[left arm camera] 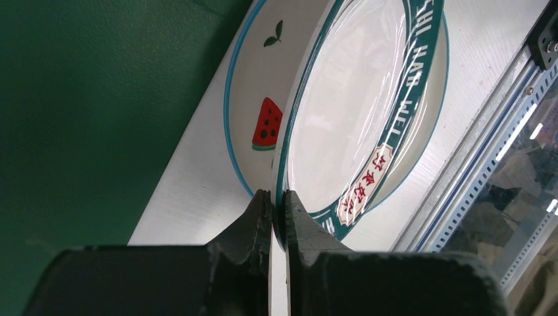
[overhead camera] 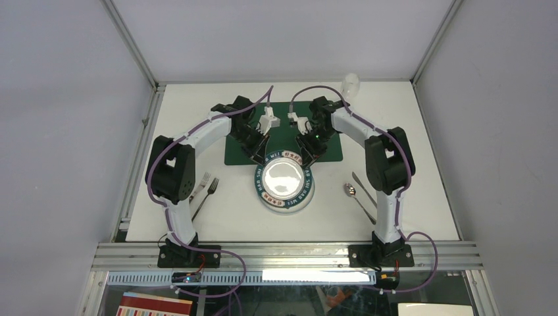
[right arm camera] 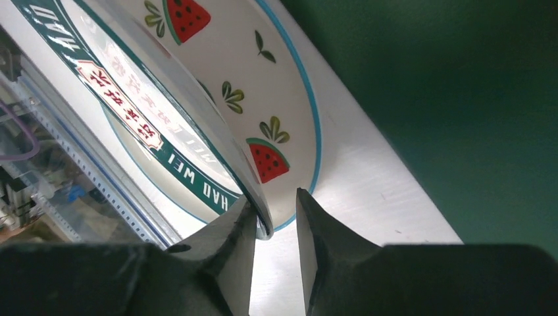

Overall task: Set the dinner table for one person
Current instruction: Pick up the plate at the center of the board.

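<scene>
Left jaws pinch plate (left arm camera: 349,112) lettered "HAO WEI".

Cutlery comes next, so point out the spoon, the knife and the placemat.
spoon (overhead camera: 360,203), top view, on its handle.
knife (overhead camera: 364,189), top view, midway along its length.
placemat (overhead camera: 330,153), top view, bare right-hand part.
</scene>
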You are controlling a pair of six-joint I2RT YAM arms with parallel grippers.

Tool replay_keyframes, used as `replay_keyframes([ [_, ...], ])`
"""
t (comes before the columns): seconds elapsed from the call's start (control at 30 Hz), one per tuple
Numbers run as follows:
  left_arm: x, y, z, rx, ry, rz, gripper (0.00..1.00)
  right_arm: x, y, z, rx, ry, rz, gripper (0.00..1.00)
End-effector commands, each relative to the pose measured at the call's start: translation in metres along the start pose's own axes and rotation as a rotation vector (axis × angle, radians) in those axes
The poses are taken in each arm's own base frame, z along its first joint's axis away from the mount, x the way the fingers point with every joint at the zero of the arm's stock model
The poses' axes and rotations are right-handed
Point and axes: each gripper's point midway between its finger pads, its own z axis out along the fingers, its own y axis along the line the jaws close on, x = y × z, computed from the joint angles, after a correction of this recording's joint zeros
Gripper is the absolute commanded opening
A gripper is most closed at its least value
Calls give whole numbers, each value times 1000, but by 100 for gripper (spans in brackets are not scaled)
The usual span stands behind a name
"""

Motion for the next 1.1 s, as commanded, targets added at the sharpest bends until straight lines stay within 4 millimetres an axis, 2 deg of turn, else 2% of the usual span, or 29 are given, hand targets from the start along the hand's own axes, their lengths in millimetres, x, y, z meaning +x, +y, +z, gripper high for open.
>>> replay_keyframes([
  [0.0,-19,-6,-10,-18,-81,113,0,-7,-2,-5,-13,-74,-61,31],
  [0.3,-14,2,-7,-61,-80,106,0,-12,17,-18,-232,-137,-79,38],
  [0.5,-18,4,-7,-73,-90,103,0,-12,30,-16,-350,-144,-80,42],
  [0.73,-22,5,-8,-80,-101,102,0,-9,34,-13,-394,-125,-76,45],
  [0.93,-22,6,-8,-85,-103,99,0,-9,38,-10,-409,-119,-76,45],
  [1.07,-24,6,-9,-91,-110,99,0,-9,43,-6,-420,-107,-83,38],
])
